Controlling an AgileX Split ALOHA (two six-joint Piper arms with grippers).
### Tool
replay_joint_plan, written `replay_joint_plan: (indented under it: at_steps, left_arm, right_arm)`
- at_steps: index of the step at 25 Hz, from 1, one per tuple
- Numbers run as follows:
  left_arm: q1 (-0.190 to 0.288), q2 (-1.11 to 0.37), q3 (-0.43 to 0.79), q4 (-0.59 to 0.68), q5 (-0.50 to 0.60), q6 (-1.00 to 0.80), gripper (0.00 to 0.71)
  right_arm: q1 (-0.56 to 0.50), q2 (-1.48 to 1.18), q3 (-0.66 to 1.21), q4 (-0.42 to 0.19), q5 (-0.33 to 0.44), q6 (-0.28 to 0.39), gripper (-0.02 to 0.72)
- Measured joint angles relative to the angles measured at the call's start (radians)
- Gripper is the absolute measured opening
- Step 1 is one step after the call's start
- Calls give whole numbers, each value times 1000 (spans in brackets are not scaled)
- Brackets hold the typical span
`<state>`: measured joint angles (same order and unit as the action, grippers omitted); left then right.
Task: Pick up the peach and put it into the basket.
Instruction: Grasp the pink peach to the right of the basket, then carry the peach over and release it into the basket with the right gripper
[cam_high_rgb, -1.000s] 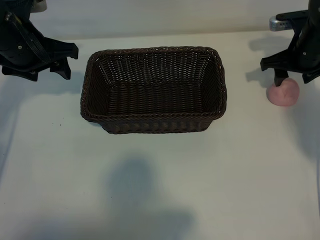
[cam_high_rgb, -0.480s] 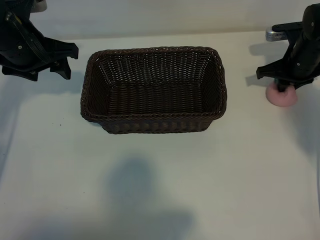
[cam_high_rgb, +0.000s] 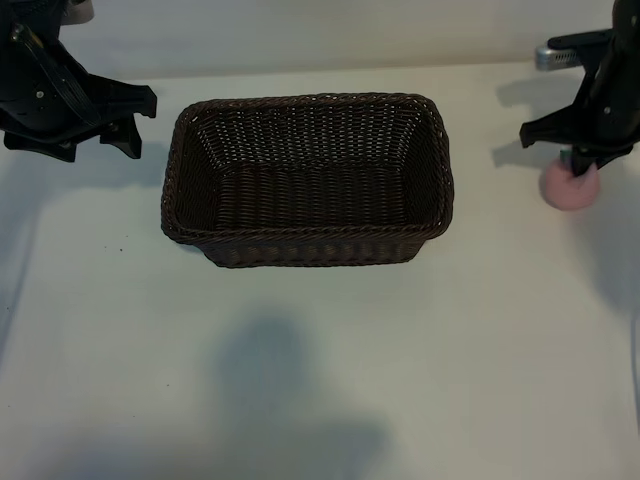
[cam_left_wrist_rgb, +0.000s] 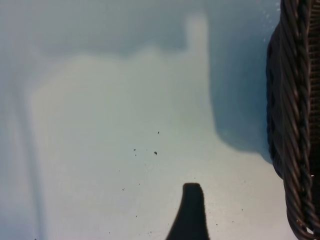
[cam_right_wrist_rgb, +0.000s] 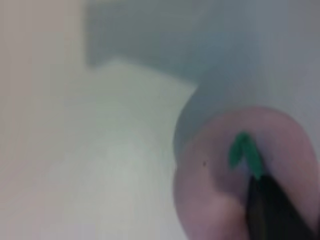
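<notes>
The peach (cam_high_rgb: 568, 188) sits on the white tabletop (cam_high_rgb: 320, 350), well to the right of the basket (cam_high_rgb: 306, 180) and outside it. The right tool (cam_high_rgb: 580, 168) points straight down onto the peach's top, its fingers drawn in narrow against the fruit; in the right wrist view a dark fingertip (cam_right_wrist_rgb: 272, 210) presses the pink skin beside a green leaf (cam_right_wrist_rgb: 245, 152). The left tool (cam_high_rgb: 112, 125) hangs wide and holding nothing, left of the basket.

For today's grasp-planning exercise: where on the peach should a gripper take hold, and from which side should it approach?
Across the peach's round middle, coming straight down from above. It sits low on the table, clear of the basket, with only its top and flanks exposed. The right gripper is already on top of it.
</notes>
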<state>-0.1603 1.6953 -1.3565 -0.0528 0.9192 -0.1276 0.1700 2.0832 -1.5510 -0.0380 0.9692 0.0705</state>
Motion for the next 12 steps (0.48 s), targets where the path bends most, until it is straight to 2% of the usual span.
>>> replay_joint_plan:
  at_steps: [4, 10, 12]
  left_arm:
    - [0, 0, 0, 0, 0, 0, 595]
    - [0, 0, 0, 0, -1, 0, 595]
    - [0, 0, 0, 0, -2, 0, 595]
  right_arm:
    - [0, -38, -95, 0, 124, -25, 43]
    - [1, -106, -183, 46, 205, -33, 43]
    - [9, -129, -192, 43, 221, -35, 43]
